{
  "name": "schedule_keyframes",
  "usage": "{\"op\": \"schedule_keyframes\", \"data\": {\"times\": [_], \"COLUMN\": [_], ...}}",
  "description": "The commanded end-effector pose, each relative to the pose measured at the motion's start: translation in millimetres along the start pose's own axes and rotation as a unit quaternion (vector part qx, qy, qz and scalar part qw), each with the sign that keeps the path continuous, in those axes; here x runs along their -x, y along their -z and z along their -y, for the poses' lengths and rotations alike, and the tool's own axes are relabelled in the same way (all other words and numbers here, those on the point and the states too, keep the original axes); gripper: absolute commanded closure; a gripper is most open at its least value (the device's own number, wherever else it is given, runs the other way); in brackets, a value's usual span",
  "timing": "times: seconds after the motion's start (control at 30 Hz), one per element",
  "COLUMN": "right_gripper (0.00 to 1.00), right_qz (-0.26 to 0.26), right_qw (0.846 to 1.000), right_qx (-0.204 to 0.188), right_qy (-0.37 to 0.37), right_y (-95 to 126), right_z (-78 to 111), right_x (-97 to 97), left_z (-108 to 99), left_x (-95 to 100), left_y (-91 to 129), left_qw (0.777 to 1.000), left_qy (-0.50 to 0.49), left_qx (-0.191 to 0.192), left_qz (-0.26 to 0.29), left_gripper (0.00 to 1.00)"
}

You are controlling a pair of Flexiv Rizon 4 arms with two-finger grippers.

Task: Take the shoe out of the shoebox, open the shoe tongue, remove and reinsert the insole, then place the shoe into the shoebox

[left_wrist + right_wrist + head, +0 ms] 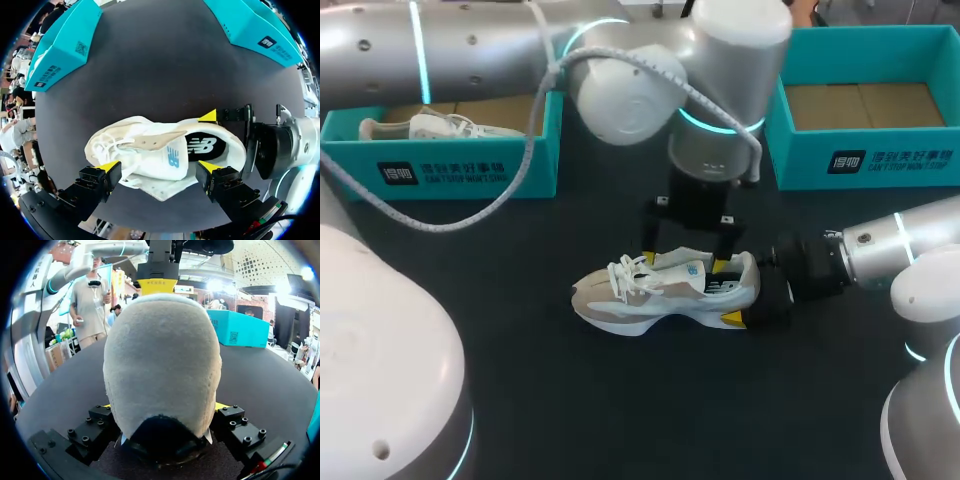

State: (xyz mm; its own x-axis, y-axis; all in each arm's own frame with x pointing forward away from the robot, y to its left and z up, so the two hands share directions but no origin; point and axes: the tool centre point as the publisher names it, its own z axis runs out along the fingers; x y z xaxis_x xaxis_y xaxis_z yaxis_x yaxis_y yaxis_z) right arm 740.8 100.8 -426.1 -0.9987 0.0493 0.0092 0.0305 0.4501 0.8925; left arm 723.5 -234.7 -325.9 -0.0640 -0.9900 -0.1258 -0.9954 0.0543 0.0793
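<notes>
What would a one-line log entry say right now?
shoe: on table | right pincer: shut on heel | left pincer: open, astride shoe

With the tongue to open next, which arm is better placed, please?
Left: the left end effector, open, hangs above the tongue of the shoe; the right end effector holds the heel.

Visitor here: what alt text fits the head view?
A white sneaker stands on a dark table, its heel clamped by the right gripper, the open left gripper poised over its opening. Behind are two teal shoeboxes; the left one holds another shoe.
</notes>
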Motion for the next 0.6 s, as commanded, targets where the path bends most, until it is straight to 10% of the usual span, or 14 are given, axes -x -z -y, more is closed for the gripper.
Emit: {"op": "schedule_keyframes", "data": {"times": [0.03, 0.6], "right_gripper": [1.0, 1.0], "right_qz": [0.002, 0.002], "right_qw": [1.0, 1.0], "right_qx": [-0.002, -0.002], "right_qy": [0.0, 0.0], "right_y": [-5.7, -5.7], "right_z": [2.8, 2.8], "right_x": [1.9, 1.9], "left_z": [2.7, 0.7], "left_x": [-11.9, -10.1], "left_y": [-8.2, -31.2], "left_qw": [1.0, 0.997], "left_qy": [0.0, 0.008], "left_qx": [0.003, -0.003], "left_qz": [0.016, 0.074], "left_gripper": [0.0, 0.0]}}
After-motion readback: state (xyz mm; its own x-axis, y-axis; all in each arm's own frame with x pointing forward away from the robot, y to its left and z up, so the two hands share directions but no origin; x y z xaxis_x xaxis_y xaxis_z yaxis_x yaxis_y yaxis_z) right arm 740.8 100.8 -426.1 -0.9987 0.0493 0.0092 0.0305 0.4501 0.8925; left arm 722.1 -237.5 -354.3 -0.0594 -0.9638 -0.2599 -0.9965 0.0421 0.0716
